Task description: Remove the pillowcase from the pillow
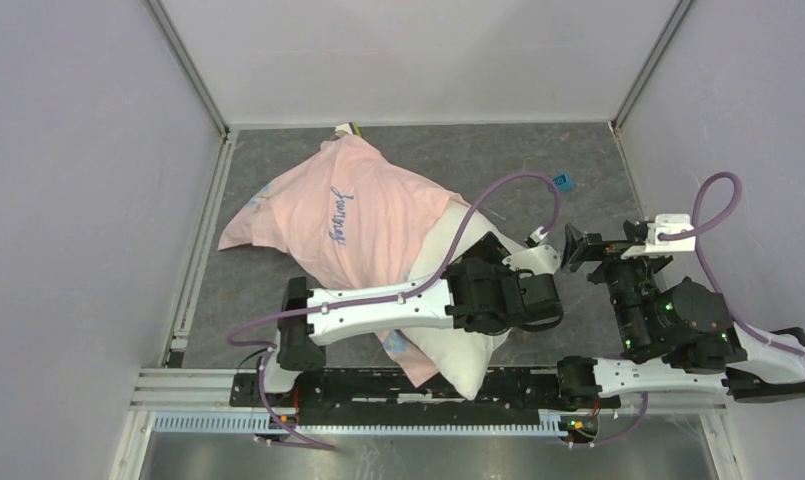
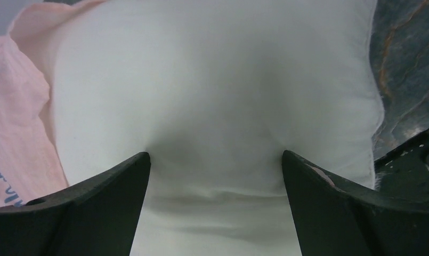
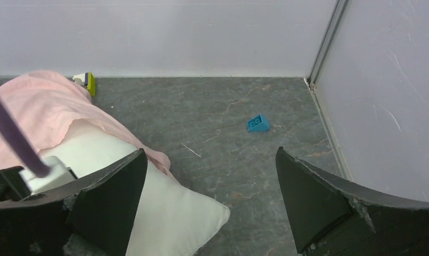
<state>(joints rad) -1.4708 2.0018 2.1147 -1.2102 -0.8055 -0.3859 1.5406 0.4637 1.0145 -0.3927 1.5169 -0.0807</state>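
The pink pillowcase (image 1: pixel 338 215) with blue "Journey" lettering covers the far part of the white pillow (image 1: pixel 456 352). The pillow's near end sticks out bare toward the table's front edge. My left arm (image 1: pixel 378 298) lies across the pillow, and its fingers are hidden under the wrist in the top view. In the left wrist view my left gripper (image 2: pixel 215 154) is open, both tips pressed into the bare pillow (image 2: pixel 212 80), with the pillowcase (image 2: pixel 20 122) at the left. My right gripper (image 1: pixel 603 243) (image 3: pixel 209 152) is open and empty above the table, just right of a pillow corner (image 3: pixel 175 213).
A small blue brick (image 1: pixel 565 182) (image 3: pixel 257 122) lies on the grey table at the back right. A green and white object (image 3: pixel 87 82) sits by the back wall behind the pillowcase. Walls close in the left, back and right sides.
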